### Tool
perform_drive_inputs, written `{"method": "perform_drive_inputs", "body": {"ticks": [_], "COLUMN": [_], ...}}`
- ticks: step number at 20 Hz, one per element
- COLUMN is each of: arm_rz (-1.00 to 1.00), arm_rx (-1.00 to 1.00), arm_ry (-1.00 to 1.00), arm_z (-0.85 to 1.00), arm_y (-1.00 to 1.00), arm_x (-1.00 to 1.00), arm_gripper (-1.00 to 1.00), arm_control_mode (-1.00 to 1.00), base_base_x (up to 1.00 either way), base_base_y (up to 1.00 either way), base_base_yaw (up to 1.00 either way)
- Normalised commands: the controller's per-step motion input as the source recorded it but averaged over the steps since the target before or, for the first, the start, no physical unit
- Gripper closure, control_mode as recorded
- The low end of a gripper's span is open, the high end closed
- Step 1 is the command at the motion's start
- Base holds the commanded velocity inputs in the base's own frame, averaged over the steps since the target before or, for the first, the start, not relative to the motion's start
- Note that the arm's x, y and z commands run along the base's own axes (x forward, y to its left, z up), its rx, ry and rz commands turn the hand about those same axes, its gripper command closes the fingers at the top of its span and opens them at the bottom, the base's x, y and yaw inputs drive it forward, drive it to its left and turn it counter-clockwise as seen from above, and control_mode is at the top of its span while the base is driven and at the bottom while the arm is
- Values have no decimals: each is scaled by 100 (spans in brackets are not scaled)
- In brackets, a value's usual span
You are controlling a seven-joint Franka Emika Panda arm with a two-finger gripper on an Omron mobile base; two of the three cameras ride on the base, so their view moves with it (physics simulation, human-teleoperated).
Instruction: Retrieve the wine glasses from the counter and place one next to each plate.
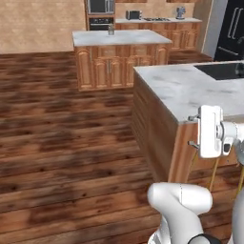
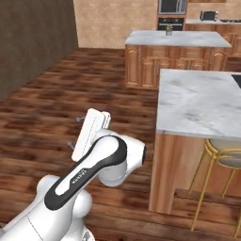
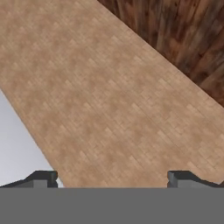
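On my far left lay bare wooden floor (image 1: 47, 119), open all the way back to the tan wall. Further right and well ahead stood an island surface (image 1: 143, 38) of pale marble over brown cupboard doors. On it sat one small grey thing (image 1: 111, 30) – quite possibly a jar with things sticking out of it, though it was too small for me to be sure. Behind that ran the rear counter (image 1: 157, 20) against the tile backsplash, with a toaster (image 1: 133, 15) on it (I could make out no stemware there).

Nearer and to the right was the marble bar top (image 1: 190, 86), bare where I could see it. My jaws hung level with its near corner, turned towards the open floor, with the yellow stools (image 2: 221, 157) just beyond. The jaws stood wide and held nothing. From the hand camera, the fingertips (image 3: 41, 178) were far apart with mostly tile wall (image 3: 100, 96) beyond them, plus dark wooden floor at the upper right and a pale grey patch at the left.

I judged that the task had barely started – I was at the approach, with no glass fetched. The next move called for leaving that grey thing alone and looking for the wine glasses elsewhere. The grip would need to be gentle, since a stemmed glass would tip easily.
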Motion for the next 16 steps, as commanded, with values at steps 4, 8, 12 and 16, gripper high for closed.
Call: {"method": "perform_drive_inputs", "body": {"ticks": [4, 8, 12, 16], "arm_rz": [0, 0, 0, 0], "arm_rx": [0, 0, 0, 0], "arm_ry": [0, 0, 0, 0], "arm_z": [0, 0, 0, 0], "arm_y": [0, 0, 0, 0], "arm_x": [0, 0, 0, 0], "arm_gripper": [-100, -100, -100, -100], "arm_control_mode": [100, 100, 100, 100], "base_base_x": [100, 100, 100, 100], "base_base_y": [100, 100, 100, 100], "base_base_yaw": [-11, -39, -51, -55]}}
